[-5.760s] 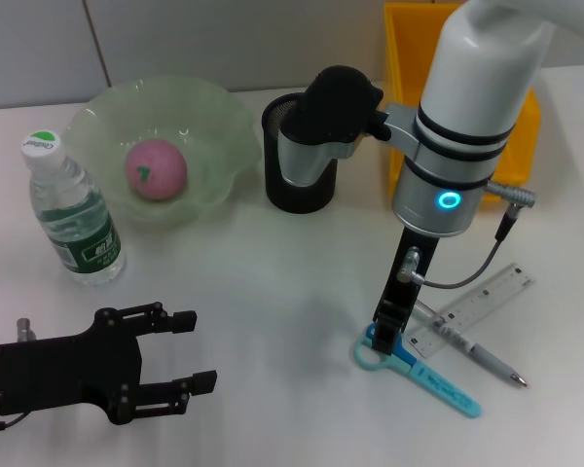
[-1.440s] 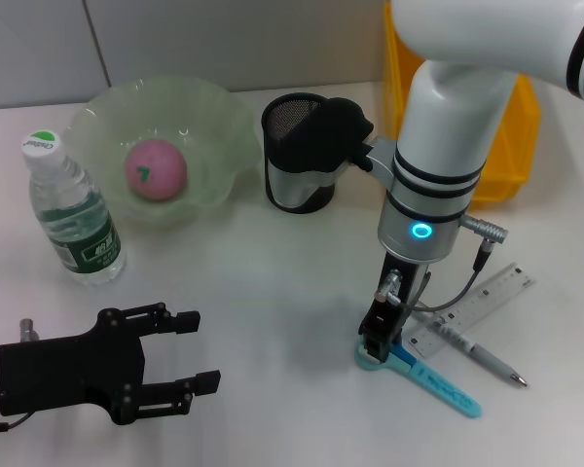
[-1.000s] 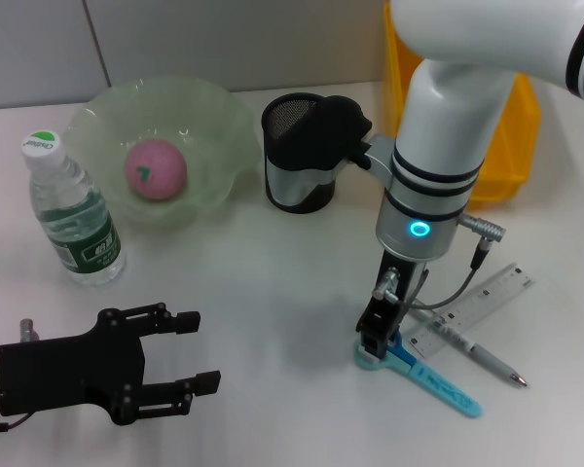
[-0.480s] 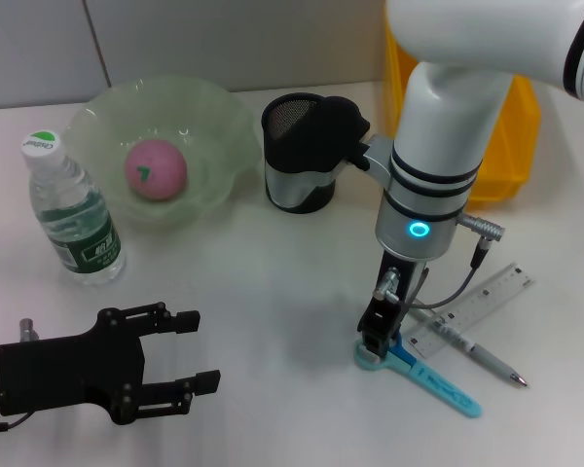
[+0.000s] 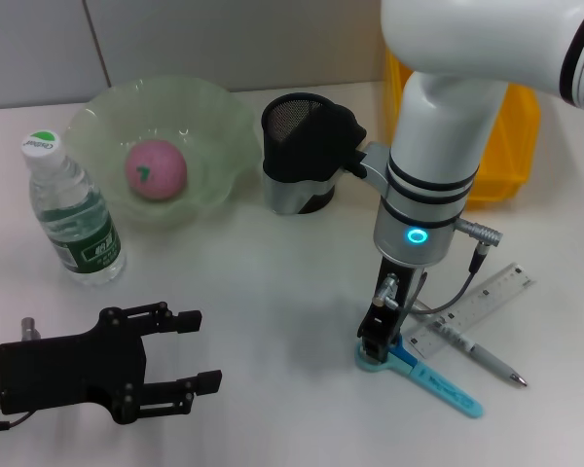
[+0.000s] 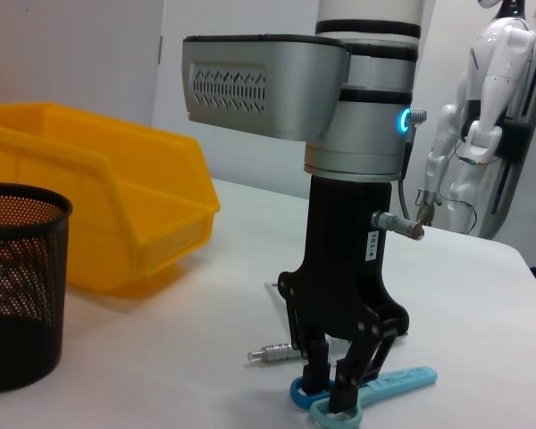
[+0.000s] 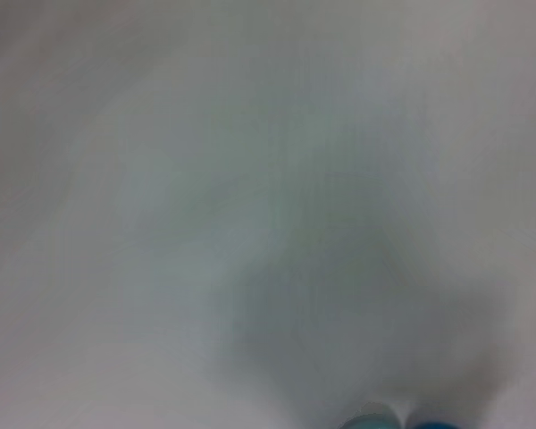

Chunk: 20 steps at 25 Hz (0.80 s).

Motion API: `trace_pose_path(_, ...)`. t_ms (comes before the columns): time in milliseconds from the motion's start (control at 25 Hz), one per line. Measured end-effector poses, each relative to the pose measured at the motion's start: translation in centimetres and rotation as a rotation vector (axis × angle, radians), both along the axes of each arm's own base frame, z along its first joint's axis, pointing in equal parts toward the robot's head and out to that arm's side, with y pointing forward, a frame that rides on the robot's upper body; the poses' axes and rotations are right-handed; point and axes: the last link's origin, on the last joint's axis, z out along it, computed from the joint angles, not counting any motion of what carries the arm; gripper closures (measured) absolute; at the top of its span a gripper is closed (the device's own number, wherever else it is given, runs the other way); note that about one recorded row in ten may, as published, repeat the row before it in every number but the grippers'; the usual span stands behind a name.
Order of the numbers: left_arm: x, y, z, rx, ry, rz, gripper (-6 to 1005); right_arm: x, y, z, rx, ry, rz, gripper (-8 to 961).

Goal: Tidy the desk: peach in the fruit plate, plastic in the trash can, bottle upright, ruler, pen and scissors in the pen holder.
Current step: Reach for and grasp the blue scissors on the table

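The right tool (image 5: 373, 342), narrowly parted, straddles the small light-blue-handled scissors (image 5: 423, 375) near the white tabletop's (image 5: 273, 292) front-right edge; gripping one flat loop risks slipping. Left tool (image 5: 190, 350) rests released.

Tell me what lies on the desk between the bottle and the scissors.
Nothing: in the head view the desk is bare between the bottle and the scissors. The left hand sits nearer, off that line.
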Motion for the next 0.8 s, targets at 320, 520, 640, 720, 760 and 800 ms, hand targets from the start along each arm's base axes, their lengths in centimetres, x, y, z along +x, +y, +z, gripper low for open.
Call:
trace_pose_path(320,0.03,0.02,-0.01,-0.001,0.000,-0.001,246,-0.17,0.02,-0.12,0.002,0.012,0.000,772)
trace_pose_path(520,0.03,0.03,0.01,0.000,0.000,-0.001,246,-0.15,0.01,-0.14,0.002,0.011,0.001,775)
trace_pose_path(640,0.01,0.00,0.01,0.000,-0.001,0.000,246,-0.16,0.02,-0.15,0.002,0.011,0.002,777)
trace_pose_path(720,0.01,-0.01,0.01,-0.001,-0.001,0.000,246,-0.17,0.03,-0.15,0.002,0.012,0.002,779)
trace_pose_path(760,0.01,-0.02,0.01,-0.001,-0.001,0.000,246,-0.17,0.03,-0.15,0.002,0.012,0.002,780)
trace_pose_path(800,0.01,-0.03,0.02,-0.001,-0.002,0.000,246,-0.18,0.04,-0.15,0.003,0.012,0.003,780)
